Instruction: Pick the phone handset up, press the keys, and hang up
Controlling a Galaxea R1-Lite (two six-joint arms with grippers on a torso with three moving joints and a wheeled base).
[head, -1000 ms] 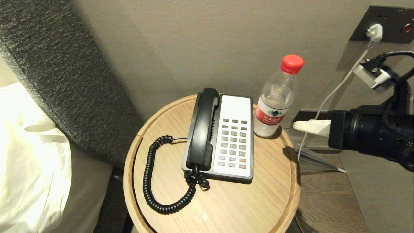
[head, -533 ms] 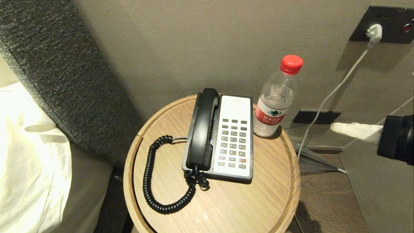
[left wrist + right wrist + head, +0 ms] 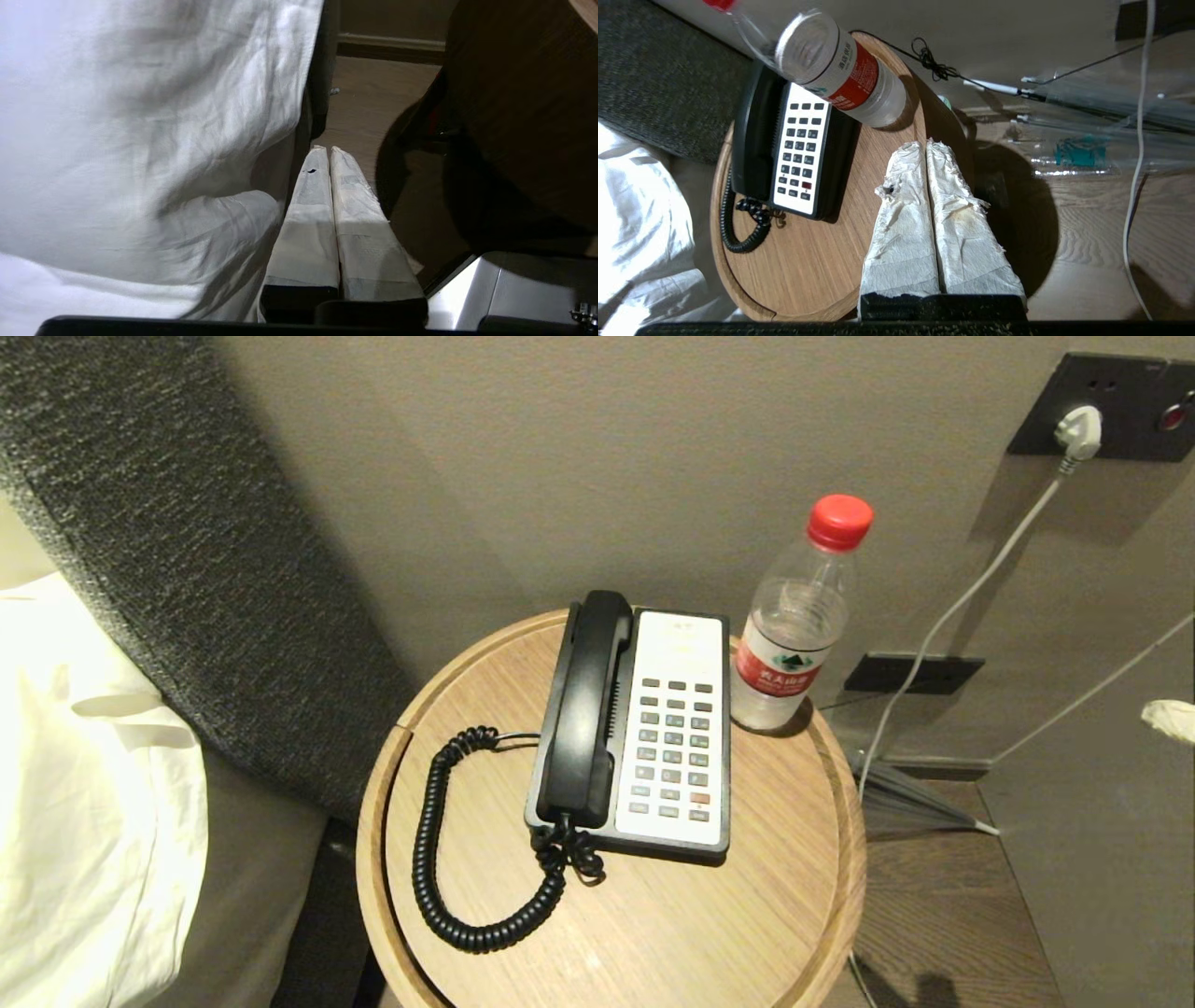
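On its cradle, phone handset lengthwise toward the wall; left pincer and right pincer closed, empty.

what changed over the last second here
The right gripper has drawn back toward the right edge of the head view; only its white-wrapped tip shows now, and it is shut and empty. The phone handset stayed on its cradle; the water bottle and coiled cord did not move.

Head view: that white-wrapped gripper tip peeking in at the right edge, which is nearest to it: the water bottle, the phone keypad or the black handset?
From the right gripper:
1. Water bottle, on the table's right side.
2. Keypad, mid-table.
3. Phone handset, cradled left of the keypad.
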